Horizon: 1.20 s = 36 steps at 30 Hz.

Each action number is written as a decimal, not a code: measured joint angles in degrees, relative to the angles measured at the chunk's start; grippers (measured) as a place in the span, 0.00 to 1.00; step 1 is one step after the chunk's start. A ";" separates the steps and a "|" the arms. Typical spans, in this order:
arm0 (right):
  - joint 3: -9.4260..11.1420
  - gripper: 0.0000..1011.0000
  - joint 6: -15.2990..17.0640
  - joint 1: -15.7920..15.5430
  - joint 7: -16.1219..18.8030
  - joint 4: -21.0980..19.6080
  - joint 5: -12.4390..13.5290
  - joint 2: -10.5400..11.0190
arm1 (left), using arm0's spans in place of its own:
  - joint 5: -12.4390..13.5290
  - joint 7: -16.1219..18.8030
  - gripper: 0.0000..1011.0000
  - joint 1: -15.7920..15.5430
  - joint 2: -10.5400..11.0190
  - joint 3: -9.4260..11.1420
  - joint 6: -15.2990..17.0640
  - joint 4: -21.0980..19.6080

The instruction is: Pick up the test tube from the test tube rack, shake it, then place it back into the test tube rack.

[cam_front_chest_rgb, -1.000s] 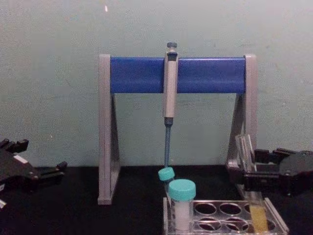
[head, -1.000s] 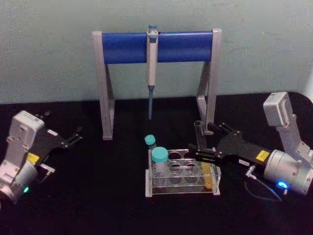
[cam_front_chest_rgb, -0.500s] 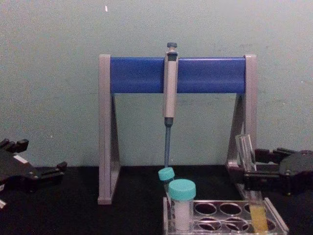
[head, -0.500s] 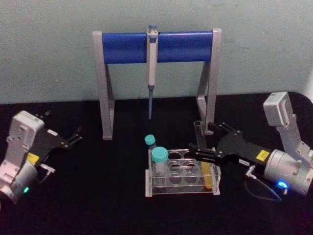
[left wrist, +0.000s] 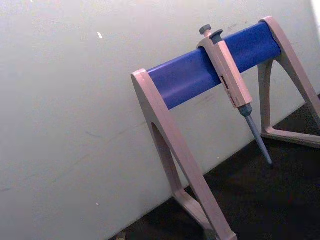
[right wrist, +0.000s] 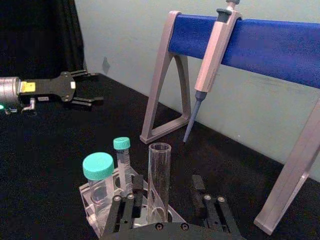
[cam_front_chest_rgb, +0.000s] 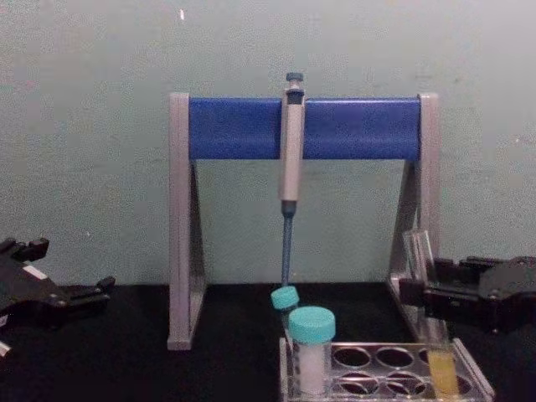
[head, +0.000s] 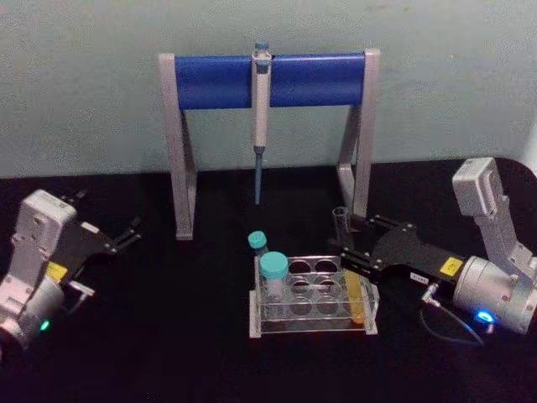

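Observation:
The test tube stands in the right-end hole of the clear test tube rack, leaning slightly, with yellow-orange liquid at its bottom. My right gripper is closing around the tube's upper part. In the right wrist view the tube rises between the fingers with a gap on each side. From the chest view the tube stands just in front of that gripper. My left gripper is parked open at the far left of the table.
Two teal-capped tubes stand at the rack's left end. Behind the rack is the grey-and-blue stand with a pipette hanging from it. Black table surface lies between the rack and the left arm.
My right gripper has begun to close around the test tube. The tube, tilted before, still leans about as much in the rack. The left arm has not moved.

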 joint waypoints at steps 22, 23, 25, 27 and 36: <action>0.00 0.23 -0.05 0.00 -0.03 0.00 0.02 -0.01 | 0.00 0.00 0.99 0.00 0.00 0.00 0.00 0.00; 0.00 0.23 -0.05 0.00 -0.03 0.00 0.02 0.00 | 0.00 0.00 0.99 0.00 0.00 0.00 0.00 0.00; 0.00 0.23 -0.05 0.00 -0.03 0.00 0.02 0.00 | 0.00 0.00 0.99 0.00 0.00 0.00 0.00 0.00; 0.00 0.23 -0.05 0.00 -0.02 0.00 0.02 -0.01 | 0.00 0.00 0.99 0.00 0.00 0.00 0.00 0.00; 0.28 0.23 -1.14 -0.12 0.41 0.23 0.55 -0.05 | 0.00 0.00 0.99 0.00 0.00 0.00 0.00 0.00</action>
